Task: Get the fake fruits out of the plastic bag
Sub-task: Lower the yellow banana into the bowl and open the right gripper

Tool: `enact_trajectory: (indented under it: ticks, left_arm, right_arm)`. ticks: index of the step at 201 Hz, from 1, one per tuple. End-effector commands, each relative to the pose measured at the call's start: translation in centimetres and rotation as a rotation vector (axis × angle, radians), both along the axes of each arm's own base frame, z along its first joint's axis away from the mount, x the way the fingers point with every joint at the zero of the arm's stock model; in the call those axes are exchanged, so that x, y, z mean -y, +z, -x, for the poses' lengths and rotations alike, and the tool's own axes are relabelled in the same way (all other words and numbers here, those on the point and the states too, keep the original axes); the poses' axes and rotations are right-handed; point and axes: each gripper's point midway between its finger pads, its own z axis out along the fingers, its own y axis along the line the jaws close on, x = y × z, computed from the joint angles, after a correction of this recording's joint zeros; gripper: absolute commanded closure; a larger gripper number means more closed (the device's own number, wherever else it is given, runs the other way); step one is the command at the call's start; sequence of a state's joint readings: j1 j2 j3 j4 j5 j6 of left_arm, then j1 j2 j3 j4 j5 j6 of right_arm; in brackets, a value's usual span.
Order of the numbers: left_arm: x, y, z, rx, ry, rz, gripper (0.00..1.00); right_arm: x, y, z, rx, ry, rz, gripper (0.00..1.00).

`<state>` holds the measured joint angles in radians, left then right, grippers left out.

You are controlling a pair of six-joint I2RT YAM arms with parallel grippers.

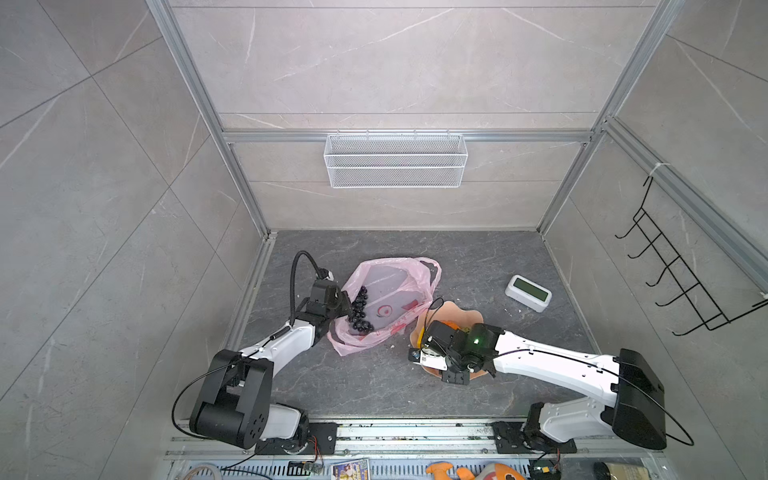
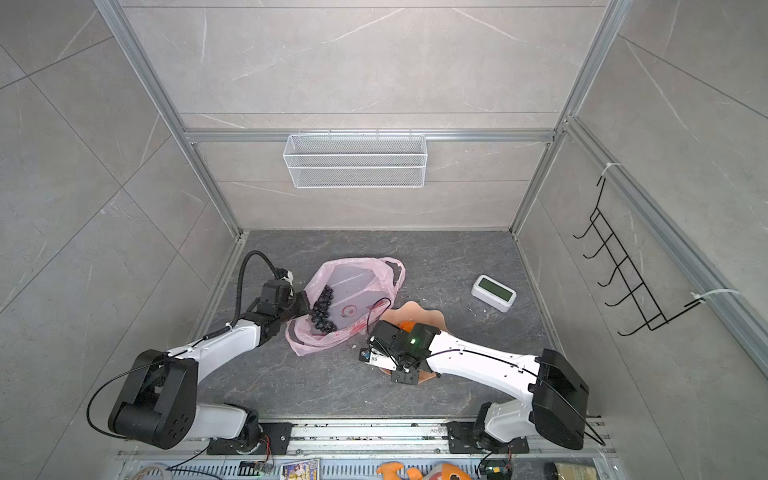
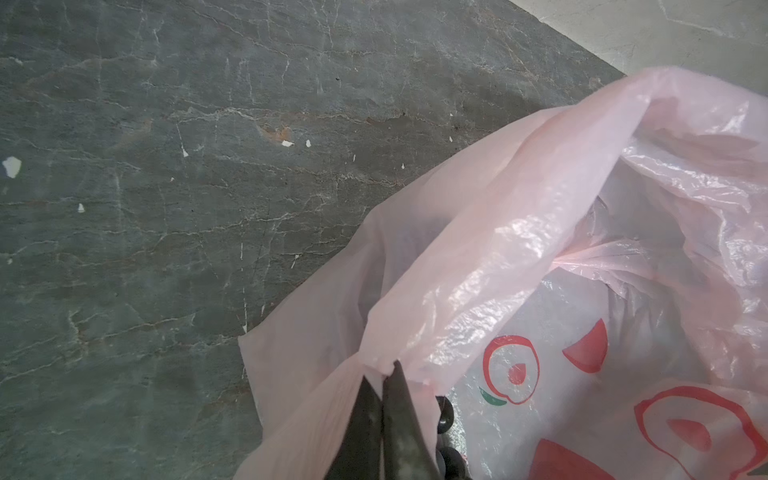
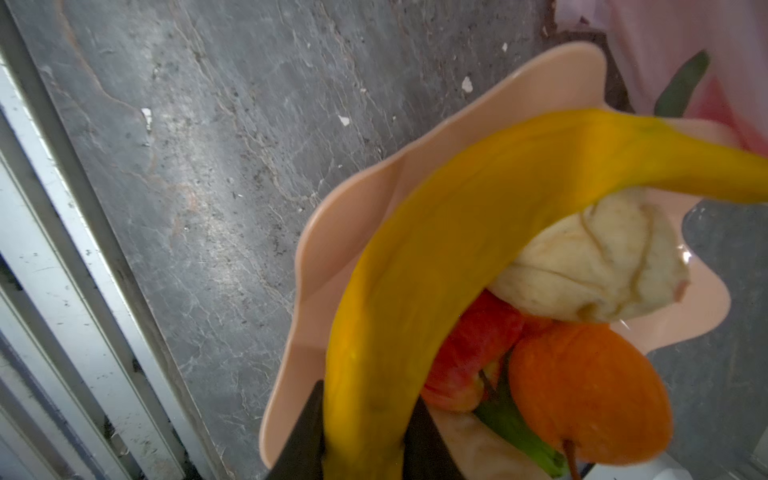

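Note:
The pale-pink plastic bag lies mouth-open left of centre in both top views. A dark grape bunch lies inside its left side. My left gripper is shut on the bag's rim, pinching the film beside the grapes. My right gripper is shut on a yellow banana over the peach wavy dish. In the dish lie a red apple, an orange tangerine, a cream lumpy piece and a green leafy piece.
A white box with a green screen sits at the right of the floor. A wire basket hangs on the back wall and a black hook rack on the right wall. An orange plush toy lies beyond the front rail.

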<state>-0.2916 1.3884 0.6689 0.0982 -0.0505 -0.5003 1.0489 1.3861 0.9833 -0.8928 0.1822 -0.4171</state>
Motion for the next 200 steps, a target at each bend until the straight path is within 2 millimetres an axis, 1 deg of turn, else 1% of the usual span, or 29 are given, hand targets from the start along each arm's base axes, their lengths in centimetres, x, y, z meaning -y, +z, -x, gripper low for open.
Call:
enact_trajectory:
  ticks: [1, 21, 44, 94, 133, 170, 200]
  left_arm:
    - [-0.1, 0.7, -0.5, 0.027, 0.001, -0.004, 1.00]
    - [-0.1, 0.7, -0.5, 0.028, 0.001, -0.002, 1.00]
    - [-0.1, 0.7, -0.5, 0.028, 0.000, -0.003, 1.00]
    - [-0.1, 0.7, -0.5, 0.029, 0.001, -0.002, 1.00]
    - [-0.1, 0.7, -0.5, 0.028, -0.001, -0.004, 1.00]
    - [-0.1, 0.6, -0.5, 0.026, -0.002, -0.005, 1.00]
    - [-0.1, 0.6, -0.5, 0.026, -0.001, -0.004, 1.00]
  right_arm:
    - [0.2, -0.5, 0.0, 0.028, -0.022, 0.021, 0.75]
    - [0.1, -0.9, 0.3, 0.033, -0.014, 0.026, 0.75]
    - [0.4, -1.4, 0.3, 0.048, -0.016, 0.056, 0.74]
    - [0.4, -1.5, 0.2, 0.071, -0.020, 0.066, 0.73]
    - [0.4, -1.7, 0.5, 0.075, 0.000, 0.077, 0.68]
    - [0.2, -1.4, 0.4, 0.088, 0.001, 0.065, 0.64]
    - [0.5, -1.5, 0.3, 0.097, -0.007, 0.079, 0.61]
